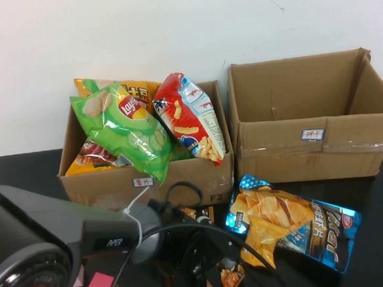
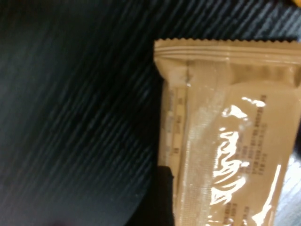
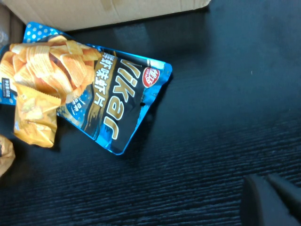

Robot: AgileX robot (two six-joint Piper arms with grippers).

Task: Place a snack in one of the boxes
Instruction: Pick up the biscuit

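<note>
From above, the left hand (image 1: 207,274) hangs low at the near edge, its grip state impossible to tell; only its wrist camera shows the tan wrapper (image 2: 225,136) on the dark surface (image 2: 70,117); the right hand (image 3: 273,202), grip also unclear, hovers near the blue chip bag (image 3: 89,89), which lies before the empty right box (image 1: 308,115); the left box (image 1: 141,180) is full.

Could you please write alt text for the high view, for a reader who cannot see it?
Two cardboard boxes stand on a black table: the left box brims with snack bags, topped by a green Lay's bag, and the right box looks empty. A blue Vikar chip bag lies before the right box. The left arm fills the lower left, its end effector partly hidden; the right end effector is out of view.
</note>
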